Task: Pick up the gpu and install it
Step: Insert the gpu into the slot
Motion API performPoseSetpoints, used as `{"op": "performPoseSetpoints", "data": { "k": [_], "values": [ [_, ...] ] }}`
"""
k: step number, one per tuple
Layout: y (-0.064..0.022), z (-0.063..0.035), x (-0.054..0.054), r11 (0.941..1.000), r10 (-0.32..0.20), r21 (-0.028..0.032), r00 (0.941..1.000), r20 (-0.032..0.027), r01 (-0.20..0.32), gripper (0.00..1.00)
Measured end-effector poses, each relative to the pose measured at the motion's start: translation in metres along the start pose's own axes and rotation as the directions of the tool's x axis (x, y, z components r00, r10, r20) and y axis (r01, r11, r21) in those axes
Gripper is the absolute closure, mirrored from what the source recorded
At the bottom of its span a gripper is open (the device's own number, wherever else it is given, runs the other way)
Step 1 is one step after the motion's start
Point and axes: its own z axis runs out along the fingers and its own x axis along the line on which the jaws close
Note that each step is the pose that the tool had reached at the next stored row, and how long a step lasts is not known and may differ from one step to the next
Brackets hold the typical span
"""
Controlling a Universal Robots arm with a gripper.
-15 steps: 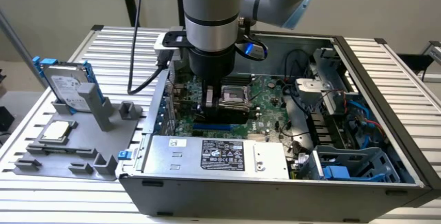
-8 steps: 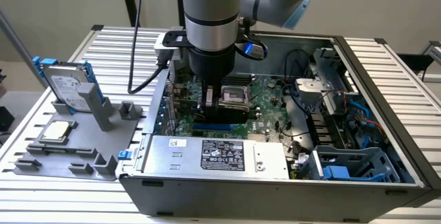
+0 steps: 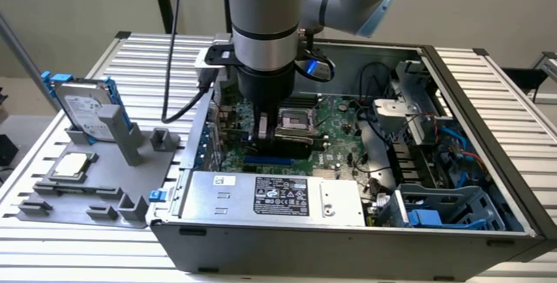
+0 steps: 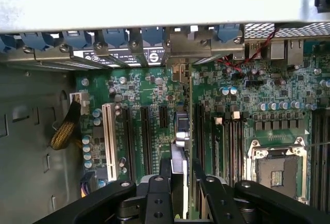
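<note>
The gripper point(image 4: 181, 182) is pinching the gpu point(image 4: 180, 131), with its two fingers point(image 4: 157, 198) pressed on either face of the card. The card stands edge-on over the motherboard point(image 4: 144, 95), among the long black slots point(image 4: 146, 131). In the exterior view the arm point(image 3: 261, 35) reaches straight down into the open case point(image 3: 348, 237) at centre frame, just to that view's left of the CPU socket point(image 3: 296, 121). I cannot tell whether the card's lower edge has entered a slot. To do this step well, the card probably needs to be kept upright and parallel to its slot. Its metal end should line up with the rear opening under the blue latches point(image 4: 116, 37). Pressure should be even, so that neither end seats first; a tilt could jam the contacts.
</note>
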Motion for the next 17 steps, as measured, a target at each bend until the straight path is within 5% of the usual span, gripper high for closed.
{"op": "performPoseSetpoints", "data": {
  "k": [17],
  "values": [
    [0.0038, 0.008, -0.0007, 0.9998, 0.019, 0.0012, 0.9998, -0.0008, -0.019, 0.73]
  ]
}}
